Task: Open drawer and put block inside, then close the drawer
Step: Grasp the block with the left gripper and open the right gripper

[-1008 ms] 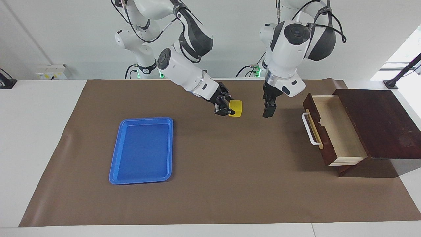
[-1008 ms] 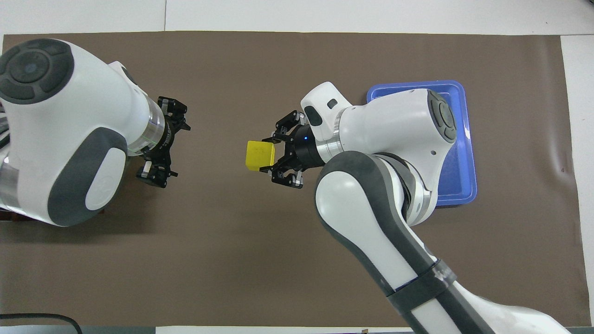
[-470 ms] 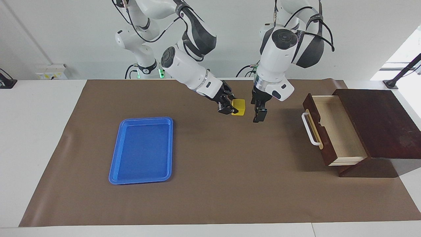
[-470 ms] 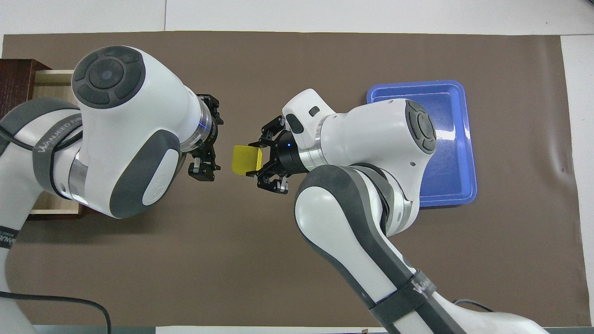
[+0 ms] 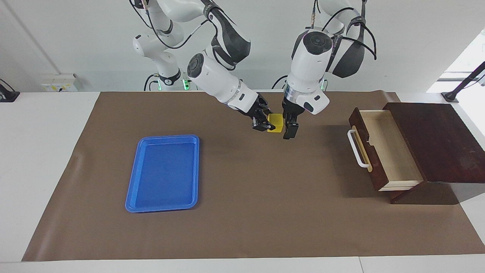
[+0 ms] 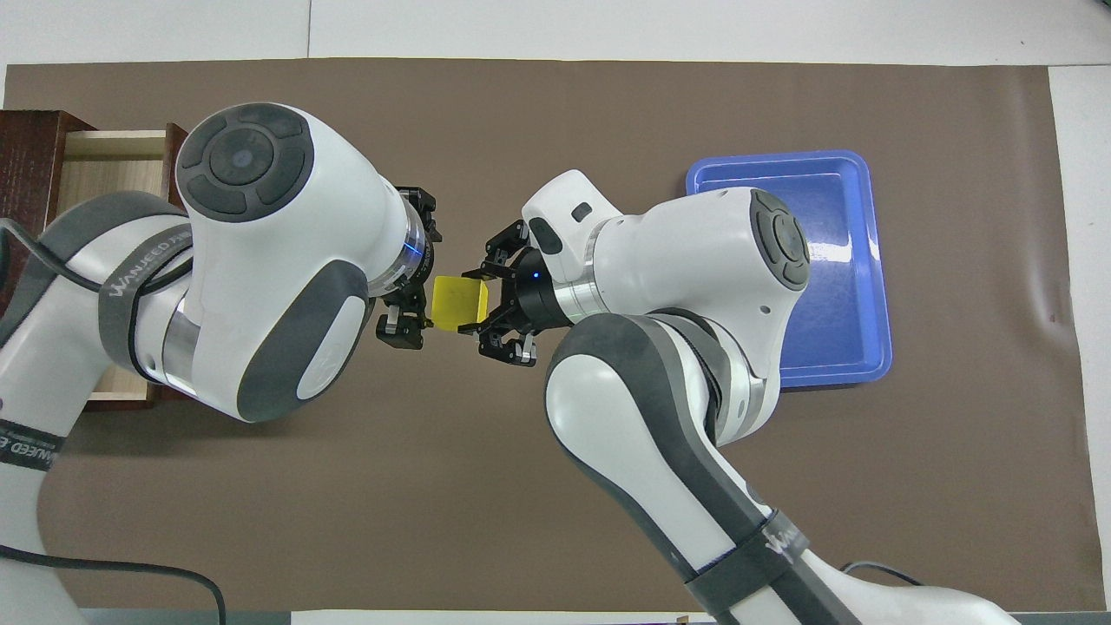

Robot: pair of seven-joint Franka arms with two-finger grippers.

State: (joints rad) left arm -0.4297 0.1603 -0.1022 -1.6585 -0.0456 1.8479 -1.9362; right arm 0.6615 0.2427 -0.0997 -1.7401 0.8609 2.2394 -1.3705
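Up over the tabletop (image 5: pixel 242 212), right gripper (image 5: pixel 263 122) clamps the block (image 5: pixel 276 123); left gripper (image 5: pixel 288 129), spread wide, flanks it; drawer (image 5: pixel 390 148) empty, tray (image 5: pixel 163 172) empty.

I see block (image 5: pixel 276 122): small bright yellow cube, raised off brown mat near table's middle, slightly tilted, one end pinched between fingers of right gripper (image 5: pixel 264 123), other end just beside left gripper (image 5: pixel 288 130); cannot tell if they touch. I see drawer (image 5: pixel 382 148): dark brown front, white bar handle (image 5: pixel 357 148) on tan strip, pale wood interior. Drawer pulled well out of dark wooden box (image 5: pixel 439 144) at left arm's end of table, nothing visible inside. Block well apart from drawer.
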